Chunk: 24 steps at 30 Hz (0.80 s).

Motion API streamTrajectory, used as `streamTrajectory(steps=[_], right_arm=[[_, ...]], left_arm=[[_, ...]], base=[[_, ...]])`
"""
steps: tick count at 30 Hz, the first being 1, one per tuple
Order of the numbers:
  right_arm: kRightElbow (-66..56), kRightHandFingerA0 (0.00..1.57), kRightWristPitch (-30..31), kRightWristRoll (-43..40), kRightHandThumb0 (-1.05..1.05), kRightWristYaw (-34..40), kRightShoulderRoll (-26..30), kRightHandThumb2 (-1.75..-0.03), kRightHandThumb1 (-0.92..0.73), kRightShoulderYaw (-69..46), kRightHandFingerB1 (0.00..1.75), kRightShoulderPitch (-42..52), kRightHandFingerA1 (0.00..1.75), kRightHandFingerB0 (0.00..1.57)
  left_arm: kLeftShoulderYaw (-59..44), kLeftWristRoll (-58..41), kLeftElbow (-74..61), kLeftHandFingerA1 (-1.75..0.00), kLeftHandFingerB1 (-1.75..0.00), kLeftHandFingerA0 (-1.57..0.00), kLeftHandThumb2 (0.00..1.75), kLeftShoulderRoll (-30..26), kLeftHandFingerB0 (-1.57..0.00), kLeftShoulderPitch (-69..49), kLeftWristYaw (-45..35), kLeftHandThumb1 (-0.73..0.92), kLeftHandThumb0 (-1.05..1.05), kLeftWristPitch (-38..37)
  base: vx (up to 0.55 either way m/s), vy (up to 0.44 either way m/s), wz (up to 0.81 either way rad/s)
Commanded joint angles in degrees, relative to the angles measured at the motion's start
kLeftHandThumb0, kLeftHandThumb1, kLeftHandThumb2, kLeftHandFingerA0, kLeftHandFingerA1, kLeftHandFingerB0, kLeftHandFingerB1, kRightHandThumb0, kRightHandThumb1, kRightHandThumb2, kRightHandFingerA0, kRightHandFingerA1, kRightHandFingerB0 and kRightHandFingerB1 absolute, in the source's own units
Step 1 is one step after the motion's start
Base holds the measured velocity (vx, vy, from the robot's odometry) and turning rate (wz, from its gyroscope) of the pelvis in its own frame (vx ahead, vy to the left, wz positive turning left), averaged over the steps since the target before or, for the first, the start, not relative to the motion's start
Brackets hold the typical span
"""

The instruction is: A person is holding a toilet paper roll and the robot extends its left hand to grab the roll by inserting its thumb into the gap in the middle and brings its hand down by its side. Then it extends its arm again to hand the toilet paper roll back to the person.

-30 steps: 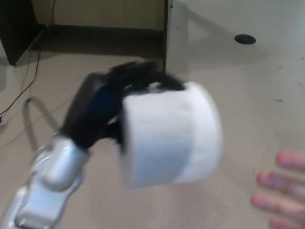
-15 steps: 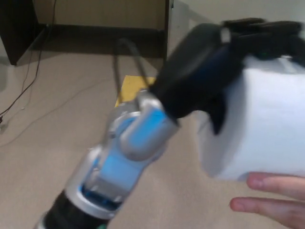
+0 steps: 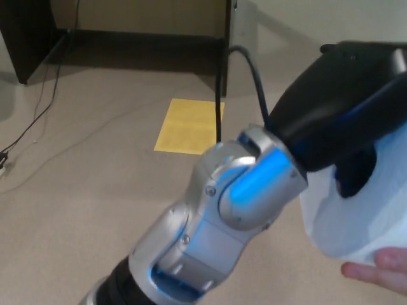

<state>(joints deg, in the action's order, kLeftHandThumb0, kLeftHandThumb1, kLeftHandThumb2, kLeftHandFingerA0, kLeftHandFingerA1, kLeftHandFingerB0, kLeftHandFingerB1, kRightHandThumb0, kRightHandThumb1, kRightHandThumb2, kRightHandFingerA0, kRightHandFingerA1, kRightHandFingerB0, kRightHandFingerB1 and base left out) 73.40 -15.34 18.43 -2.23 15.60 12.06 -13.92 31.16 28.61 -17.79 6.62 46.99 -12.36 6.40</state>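
I see left hand [image 3: 346, 111] pushed further toward 3 o'clock since last frame, thumb in core, clamped on toilet paper roll [image 3: 356, 219]. Person's fingers [image 3: 381, 267] under roll at 5 o'clock. Yellow sheet [image 3: 189, 126] uncovered.
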Motion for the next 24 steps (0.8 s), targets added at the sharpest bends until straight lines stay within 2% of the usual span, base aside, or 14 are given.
streamTrajectory(steps=[1, 2, 3, 4, 10, 11, 12, 14, 15, 16, 19, 22, 23, 24], right_arm=[[0.3, 0.77, 0.0, 0.7, -0.38, -0.2, 0.7, -0.60, -0.66, 0.6, 0.43, 1.5, 0.58, 0.58], [0.4, 0.76, 0.1, 0.7, -0.38, -0.3, 0.5, -0.60, -0.66, 0.7, 0.42, 1.6, 0.57, 0.58], [0.4, 0.77, 0.3, 0.8, -0.38, -0.2, 0.5, -0.60, -0.66, 0.8, 0.42, 1.6, 0.58, 0.57], [0.4, 0.77, 0.4, 0.8, -0.38, -0.1, 0.5, -0.60, -0.66, 0.8, 0.42, 1.5, 0.59, 0.58], [0.2, 0.79, 0.0, 1.0, -0.38, 0.3, 0.8, -0.60, -0.66, 1.0, 0.43, 1.6, 0.65, 0.59], [0.1, 0.77, -0.1, 1.1, -0.38, 0.2, 0.9, -0.60, -0.66, 1.1, 0.42, 1.6, 0.59, 0.57], [0.1, 0.77, -0.1, 1.2, -0.37, 0.3, 1.0, -0.60, -0.66, 1.3, 0.42, 1.6, 0.58, 0.56], [0.0, 0.78, 0.0, 1.4, -0.36, 0.4, 1.1, -0.60, -0.67, 1.4, 0.42, 1.5, 0.58, 0.56], [0.0, 0.79, 0.0, 1.4, -0.36, 0.4, 1.1, -0.60, -0.66, 1.4, 0.42, 1.5, 0.61, 0.56], [-0.1, 0.79, -0.1, 1.6, -0.36, 0.5, 1.1, -0.60, -0.66, 1.6, 0.42, 1.0, 0.60, 0.56], [-0.2, 0.79, 0.3, 1.9, -0.37, 0.2, 1.2, -0.60, -0.67, 1.7, 0.42, -0.8, 0.62, 0.56], [0.0, 0.76, 0.6, 1.2, -0.37, 0.0, 0.9, -0.60, -0.66, 0.9, 0.43, -0.5, 0.57, 0.56], [0.1, 0.75, 0.6, 1.3, -0.37, 0.1, 0.9, -0.60, -0.65, 1.0, 0.43, -0.2, 0.58, 0.57], [0.2, 0.74, 0.7, 1.3, -0.37, 0.2, 0.8, -0.60, -0.65, 0.9, 0.43, -0.2, 0.56, 0.57]], left_arm=[[2.9, 6.2, -4.3, -0.40, -0.29, -0.51, 0.56, 0.5, -0.20, -3.5, -0.3, 0.51, -0.54, 4.0], [2.8, 7.0, -6.8, -0.41, -0.17, -0.12, 0.75, -0.7, -0.02, -4.1, -3.5, 0.40, -0.67, 6.9], [2.5, 7.2, -7.7, -0.29, -0.12, -0.09, 0.56, -1.3, 0.00, -4.3, -4.6, 0.46, -0.73, 7.6], [2.3, 7.2, -8.1, -0.17, 0.00, -0.08, 0.81, -1.8, 0.00, -4.4, -5.0, 0.48, -0.75, 7.8], [-0.7, 4.7, -10.3, -0.12, -0.06, -0.01, 0.79, -4.9, 0.00, -5.4, -7.9, 0.42, -0.67, 8.0], [-1.3, 4.4, -11.2, -0.13, -0.07, 0.00, 0.79, -5.5, 0.00, -5.4, -8.8, 0.41, -0.68, 8.6], [-1.9, 3.9, -11.8, -0.13, -0.01, -0.03, 0.79, -6.1, 0.00, -5.3, -9.6, 0.45, -0.70, 8.8], [-4.1, 0.5, -13.7, -0.12, -0.02, -0.01, 0.77, -7.2, 0.00, -5.0, -12.6, 0.43, -0.68, 10.3], [-5.3, -1.7, -14.6, -0.15, -0.08, 0.00, 0.77, -7.7, 0.00, -5.2, -14.0, 0.39, -0.63, 11.0], [-7.3, -4.1, -15.5, -0.13, -0.05, 0.00, 0.70, -8.8, 0.00, -4.8, -15.9, 0.35, -0.65, 11.6], [-10.9, -7.7, -16.7, -0.12, -0.05, 0.00, 0.67, -11.0, 0.00, -3.4, -19.1, 0.33, -0.64, 13.4], [-16.4, -15.2, -19.3, -0.11, -0.09, 0.00, 0.73, -13.4, 0.00, -2.3, -24.1, 0.36, -0.57, 17.6], [-18.0, -16.4, -19.9, -0.19, -0.14, 0.00, 0.54, -14.4, 0.00, -2.0, -25.0, 0.40, -0.58, 18.4], [-19.2, -17.6, -19.8, -0.18, -0.16, 0.00, 0.73, -15.2, 0.00, -1.7, -25.5, 0.33, -0.50, 18.4]], base=[[0.00, 0.000, 0.00], [0.00, 0.000, 0.00], [0.00, 0.000, 0.00], [0.00, 0.000, 0.00], [0.00, 0.000, 0.00], [0.00, 0.000, 0.00], [0.00, 0.000, 0.00], [0.00, 0.000, 0.00], [0.00, 0.000, 0.00], [0.00, 0.000, 0.00], [0.00, 0.000, 0.00], [0.00, 0.000, 0.00], [0.00, 0.000, 0.00], [0.00, 0.000, 0.00]])
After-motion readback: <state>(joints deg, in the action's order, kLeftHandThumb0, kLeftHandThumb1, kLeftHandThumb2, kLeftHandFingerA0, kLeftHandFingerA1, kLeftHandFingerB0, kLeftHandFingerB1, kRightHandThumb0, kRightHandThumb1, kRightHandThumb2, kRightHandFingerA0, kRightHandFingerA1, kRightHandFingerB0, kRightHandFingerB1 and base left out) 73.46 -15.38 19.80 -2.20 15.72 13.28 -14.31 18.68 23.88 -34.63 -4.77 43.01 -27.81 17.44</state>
